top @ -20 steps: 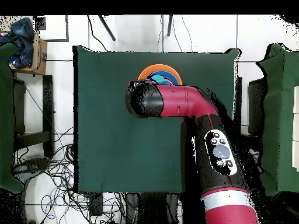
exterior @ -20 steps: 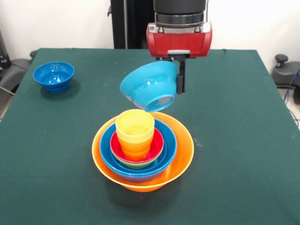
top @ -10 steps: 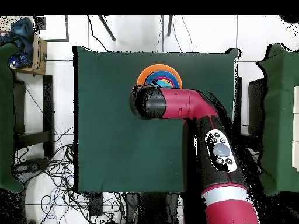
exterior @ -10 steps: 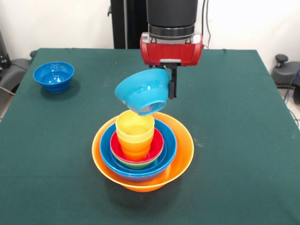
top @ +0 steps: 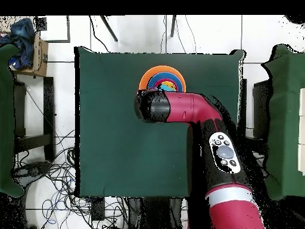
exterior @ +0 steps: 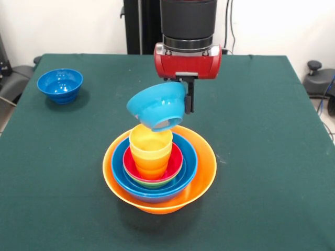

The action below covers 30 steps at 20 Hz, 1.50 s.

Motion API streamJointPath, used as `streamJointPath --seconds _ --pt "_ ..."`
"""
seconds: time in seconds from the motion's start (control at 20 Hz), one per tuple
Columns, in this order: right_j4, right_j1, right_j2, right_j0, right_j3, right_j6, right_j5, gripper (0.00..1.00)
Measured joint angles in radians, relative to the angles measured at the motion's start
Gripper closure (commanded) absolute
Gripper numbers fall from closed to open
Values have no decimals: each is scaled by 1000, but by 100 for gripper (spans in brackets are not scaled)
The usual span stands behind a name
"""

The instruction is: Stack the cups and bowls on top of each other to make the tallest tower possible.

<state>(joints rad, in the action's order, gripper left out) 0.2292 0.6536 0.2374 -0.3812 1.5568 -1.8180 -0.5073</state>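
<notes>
The tower stands mid-table: a very large orange bowl (exterior: 207, 167) holds a blue bowl (exterior: 189, 161), then a green and a red bowl (exterior: 177, 159), with a yellow cup (exterior: 151, 144) nested in an orange cup on top. My gripper (exterior: 180, 102) is shut on the rim of a light-blue bowl (exterior: 156, 105), which hangs tilted just above the yellow cup, slightly towards the far side. In the overhead view the arm (top: 179, 108) covers most of the tower; only the orange, blue and red bowls' far rims and parts of the yellow cup and light-blue bowl show. A dark-blue bowl (exterior: 60, 85) sits alone at the far left.
The green table (exterior: 272, 157) ends at its far edge behind the arm. In the overhead view, chairs and cables lie around the table (top: 113, 131), and a box (top: 33, 50) stands off its left side.
The gripper has carried the light-blue bowl leftward and down in the front view, from higher above the tower to just above the yellow cup. The tower and the dark-blue bowl stayed put.
</notes>
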Motion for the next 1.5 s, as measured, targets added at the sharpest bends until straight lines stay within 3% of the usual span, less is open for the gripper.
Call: streamJointPath --seconds 1.5 --pt "0 -7 -11 -22 0 0 34 100"
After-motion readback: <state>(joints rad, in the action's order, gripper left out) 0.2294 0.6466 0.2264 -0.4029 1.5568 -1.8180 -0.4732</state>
